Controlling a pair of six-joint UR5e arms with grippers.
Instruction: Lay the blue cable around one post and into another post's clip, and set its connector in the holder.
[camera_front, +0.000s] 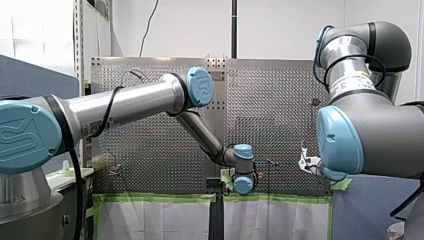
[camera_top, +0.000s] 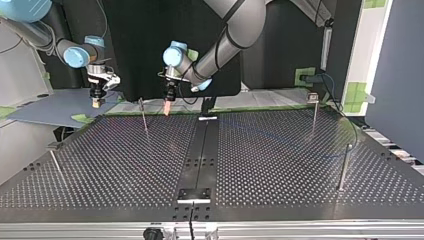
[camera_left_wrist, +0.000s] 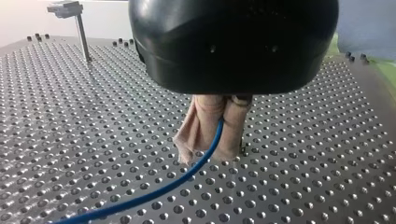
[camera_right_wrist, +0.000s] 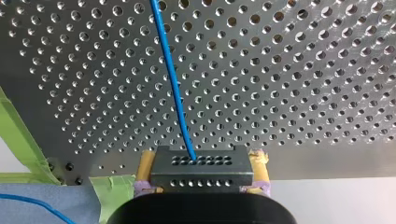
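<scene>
In the left wrist view my left gripper (camera_left_wrist: 212, 150) has its beige pads shut on the blue cable (camera_left_wrist: 154, 193), which trails from them low over the perforated table (camera_left_wrist: 303, 177). In the right wrist view my right gripper (camera_right_wrist: 201, 161) is shut, its yellow pads clamping a dark connector block (camera_right_wrist: 201, 173) with rows of small holes. The blue cable (camera_right_wrist: 170, 79) leaves that block and runs ahead over the table. In the top view my left gripper (camera_top: 168, 106) hangs over the table's far edge near the middle, and my right gripper (camera_top: 96, 101) is beyond the far edge at the left.
Thin posts stand on the table in the top view: one (camera_top: 144, 116) beside my left gripper, one (camera_top: 313, 112) far right, one (camera_top: 343, 167) near right, one (camera_top: 55, 162) near left. A dark block (camera_top: 195, 194) sits on the centre strip. Green tape (camera_right_wrist: 18, 140) lines the table's edge.
</scene>
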